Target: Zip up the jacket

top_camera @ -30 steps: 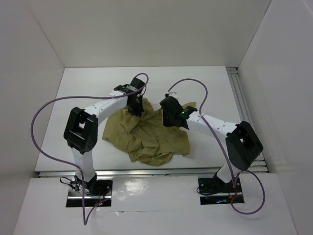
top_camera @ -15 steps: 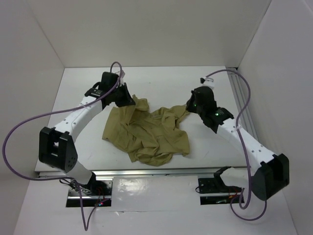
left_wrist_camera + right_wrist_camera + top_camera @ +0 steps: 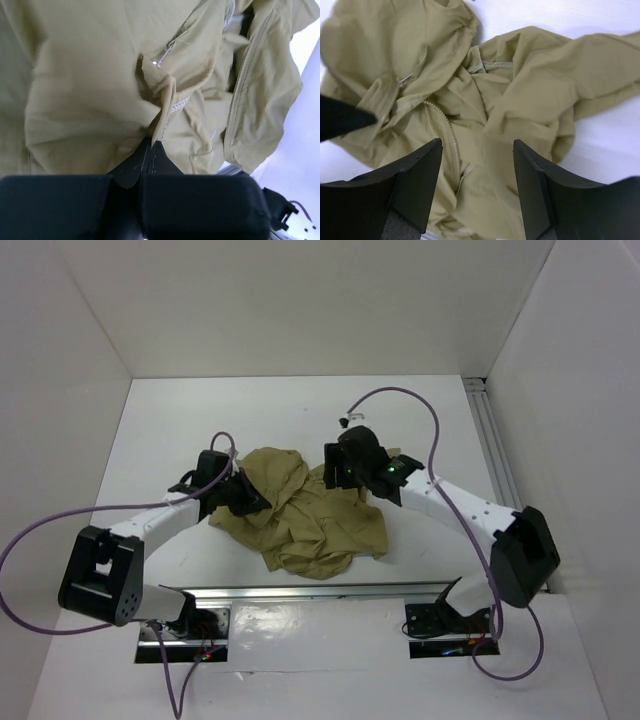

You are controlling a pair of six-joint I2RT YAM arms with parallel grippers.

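Note:
The jacket lies crumpled in a heap of olive-tan cloth at the table's middle. My left gripper sits at its left edge, shut on a fold of the cloth. In the left wrist view the fingertips pinch that fold, and a zipper edge runs down the right side. My right gripper hovers over the jacket's upper right part, open and holding nothing. Between its spread fingers the right wrist view shows the jacket and a line of zipper teeth.
White walls enclose the table on three sides. A metal rail runs along the right side. Purple cables loop above both arms. A black fingertip of the left gripper pokes in at the left of the right wrist view.
The left gripper has come nearer, still holding the cloth. The right gripper has opened, let go of the jacket and risen above it. The jacket is more bunched.

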